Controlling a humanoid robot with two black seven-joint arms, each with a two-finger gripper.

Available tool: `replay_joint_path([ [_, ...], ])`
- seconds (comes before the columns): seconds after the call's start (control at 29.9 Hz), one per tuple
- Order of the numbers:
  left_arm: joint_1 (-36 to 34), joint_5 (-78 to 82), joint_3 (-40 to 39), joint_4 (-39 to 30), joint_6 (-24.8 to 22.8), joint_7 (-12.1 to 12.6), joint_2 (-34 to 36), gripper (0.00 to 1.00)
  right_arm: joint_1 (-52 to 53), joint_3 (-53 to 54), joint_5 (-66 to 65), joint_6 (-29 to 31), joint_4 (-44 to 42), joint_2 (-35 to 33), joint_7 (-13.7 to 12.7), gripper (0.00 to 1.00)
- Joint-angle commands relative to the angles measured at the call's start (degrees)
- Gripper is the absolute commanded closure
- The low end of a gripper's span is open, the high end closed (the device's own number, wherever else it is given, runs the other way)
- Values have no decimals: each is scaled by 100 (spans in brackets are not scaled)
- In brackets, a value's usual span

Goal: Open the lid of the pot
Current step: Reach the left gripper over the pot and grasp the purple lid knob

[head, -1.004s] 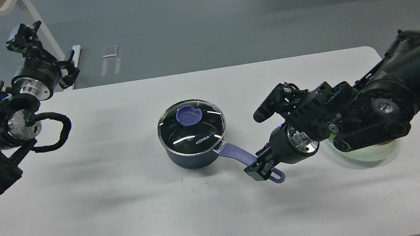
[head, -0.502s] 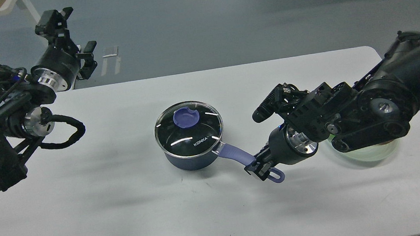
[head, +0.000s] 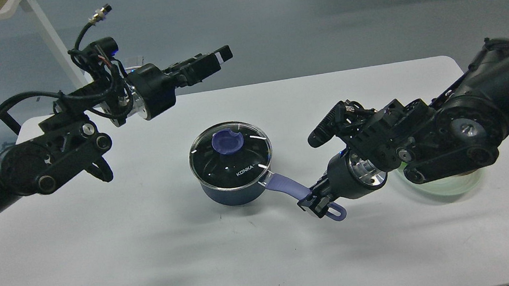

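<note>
A dark blue pot (head: 231, 192) stands in the middle of the white table (head: 154, 272). Its glass lid (head: 231, 156) is on it, with a purple knob (head: 228, 142) on top. The pot's purple handle (head: 289, 188) points to the front right. My right gripper (head: 316, 202) is shut on the far end of that handle. My left gripper (head: 217, 61) is up in the air behind and above the pot, pointing right, apart from the lid. Its fingers are wide open and hold nothing.
A pale green bowl (head: 444, 183) sits on the table at the right, mostly hidden under my right arm. The table's far edge runs just behind the pot. Grey floor lies beyond it.
My left arm has swung in from the far left towards the pot, and its gripper now points right above the table's far edge. The right gripper and the pot have barely moved.
</note>
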Motion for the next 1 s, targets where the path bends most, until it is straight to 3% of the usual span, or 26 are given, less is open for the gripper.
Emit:
replay_joint_path([
  [0.0,-34,1277,611,-78,615,-55,-19,1,-7,5,4,-3,7,-44,0,82],
  [0.17,-69,1772,1368,36,1222,-38,-37,1,-7,5,4,6,7,-44,0,83],
  [0.47,1,1772,1957,599,1679,-46,-441,2,-7,5,-4,6,-37,-18,9,83],
  [0.74,19,1763,2125,643,1785,-55,-450,3,-7,-4,-4,6,-37,-44,9,83],
  [0.97,27,1755,2361,995,1926,-230,-591,12,-7,5,-4,6,-37,-35,18,82],
])
